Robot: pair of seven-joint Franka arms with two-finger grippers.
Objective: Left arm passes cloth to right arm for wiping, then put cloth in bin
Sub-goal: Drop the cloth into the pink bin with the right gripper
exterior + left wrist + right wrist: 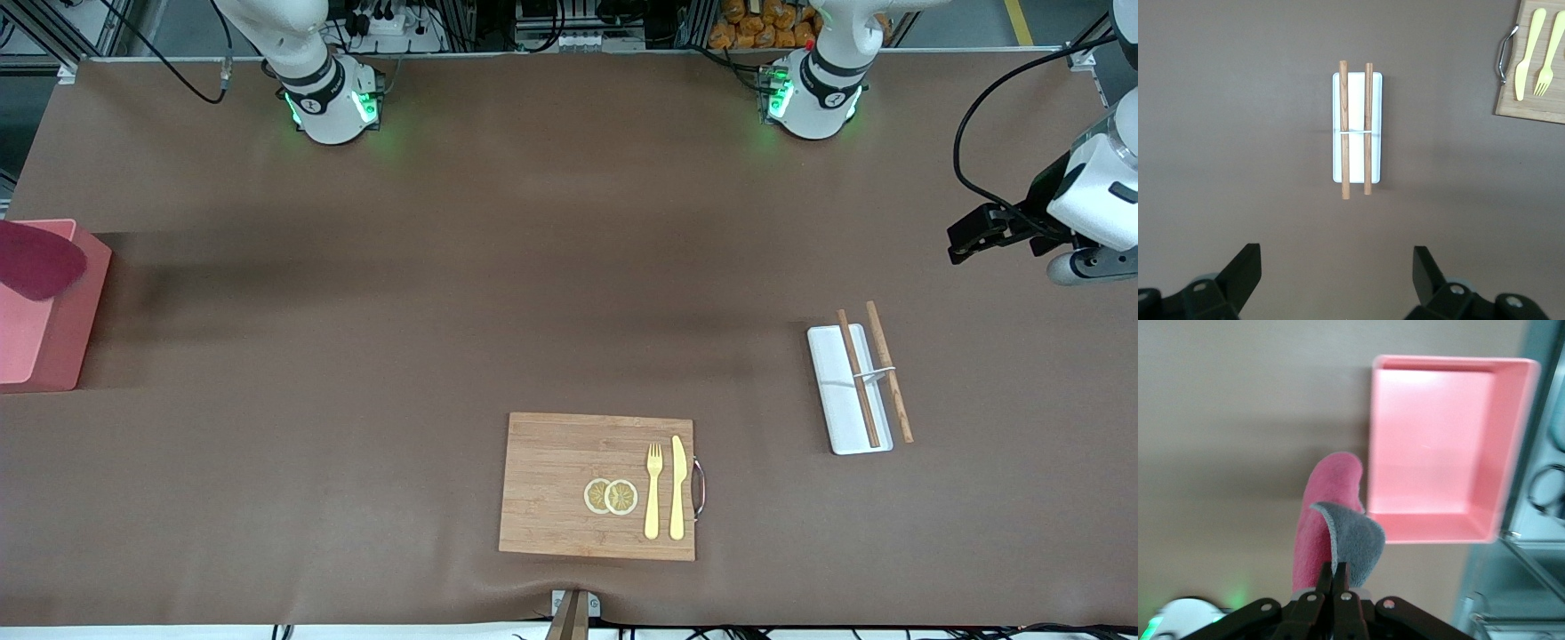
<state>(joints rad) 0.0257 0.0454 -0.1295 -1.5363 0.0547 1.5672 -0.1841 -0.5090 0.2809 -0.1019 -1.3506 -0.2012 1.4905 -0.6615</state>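
The pink bin (40, 333) sits at the right arm's end of the table, and the cloth (36, 260) hangs over it — pinched in the right gripper (1336, 581). Toward the left arm's end, the left gripper (1337, 277) hovers spread wide above bare table near the white tray (849, 391) — nothing held.

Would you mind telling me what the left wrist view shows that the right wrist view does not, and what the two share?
Only the left wrist view shows the open left gripper above the white tray with two wooden sticks, plus a corner of the cutting board carrying a yellow fork and knife. Only the right wrist view shows the right gripper shut on the cloth, hanging beside the pink bin. Both share just the brown table.
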